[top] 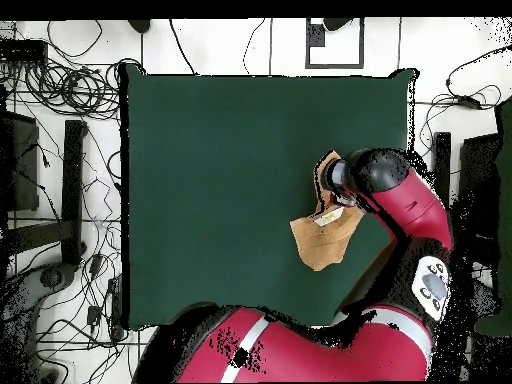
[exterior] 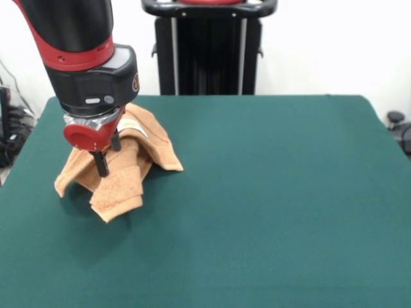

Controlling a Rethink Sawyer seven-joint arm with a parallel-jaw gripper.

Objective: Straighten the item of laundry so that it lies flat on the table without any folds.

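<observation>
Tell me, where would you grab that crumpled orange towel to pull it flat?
Probably the loose corner of the towel lying on the table at the heap's front, nearest the camera in the front view. It sticks out free of the folds, so coming straight down from above should pinch it cleanly.

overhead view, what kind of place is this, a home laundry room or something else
Most likely a robotics lab, not a home: loose cables sprawl over the floor around a green felt-covered table, and a red Sawyer arm works on a tan towel there.
</observation>
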